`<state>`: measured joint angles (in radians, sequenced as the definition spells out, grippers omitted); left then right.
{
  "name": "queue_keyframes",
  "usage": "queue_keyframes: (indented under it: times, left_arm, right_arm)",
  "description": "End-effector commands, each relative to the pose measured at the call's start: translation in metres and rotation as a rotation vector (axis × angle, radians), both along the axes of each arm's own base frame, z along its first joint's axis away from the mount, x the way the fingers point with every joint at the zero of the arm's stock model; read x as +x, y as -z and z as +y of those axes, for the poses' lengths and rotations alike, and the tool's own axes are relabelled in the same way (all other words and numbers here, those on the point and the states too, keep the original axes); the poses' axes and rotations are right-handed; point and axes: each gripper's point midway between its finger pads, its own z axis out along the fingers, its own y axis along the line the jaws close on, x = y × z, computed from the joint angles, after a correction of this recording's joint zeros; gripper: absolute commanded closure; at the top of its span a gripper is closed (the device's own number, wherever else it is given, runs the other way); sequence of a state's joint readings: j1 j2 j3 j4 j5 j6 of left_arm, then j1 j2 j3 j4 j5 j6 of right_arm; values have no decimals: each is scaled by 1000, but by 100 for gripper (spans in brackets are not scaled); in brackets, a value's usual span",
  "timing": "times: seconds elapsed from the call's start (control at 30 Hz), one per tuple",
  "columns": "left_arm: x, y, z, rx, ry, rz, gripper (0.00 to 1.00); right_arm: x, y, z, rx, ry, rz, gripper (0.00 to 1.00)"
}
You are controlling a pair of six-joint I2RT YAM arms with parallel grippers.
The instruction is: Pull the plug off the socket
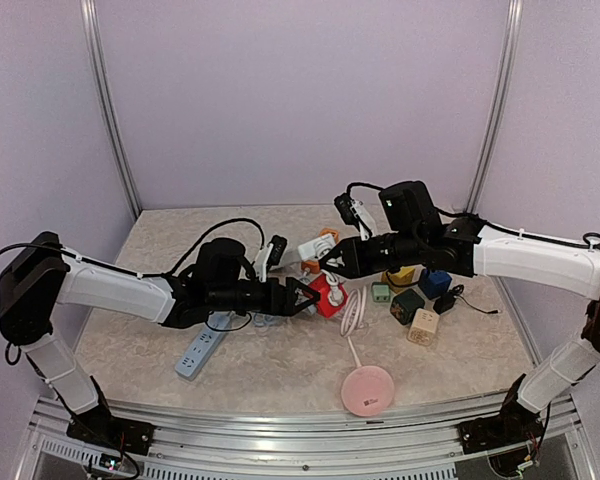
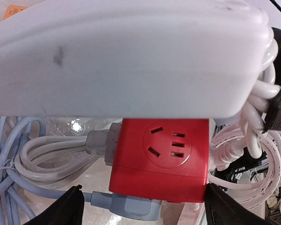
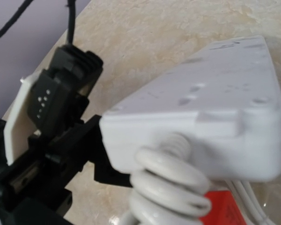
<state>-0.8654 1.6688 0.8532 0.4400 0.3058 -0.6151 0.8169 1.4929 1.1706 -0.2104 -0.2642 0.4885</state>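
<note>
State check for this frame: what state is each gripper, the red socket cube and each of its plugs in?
left gripper: open, fingers either side of the red socket cube.
right gripper: shut, at the white block; grip hidden.
red socket cube: facing outlet empty.
gray plug: seated in the cube's side.
second gray plug: seated in the lower face.

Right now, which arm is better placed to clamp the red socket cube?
Left. The left gripper, open, straddles the red socket cube; the right gripper is shut beside the white cord.
</note>
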Motion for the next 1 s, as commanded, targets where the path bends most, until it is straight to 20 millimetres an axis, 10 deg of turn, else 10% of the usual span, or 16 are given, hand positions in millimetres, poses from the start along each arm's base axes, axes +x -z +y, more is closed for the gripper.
queue_keyframes:
  times: [0.0, 0.97]
  left_arm:
    - [7, -6, -4, 32, 2, -82, 14]
    - [11, -5, -18, 30, 34, -94, 23]
  right_arm:
    - [4, -87, 11, 226, -30, -193, 100]
    - [4, -86, 14, 226, -45, -185, 100]
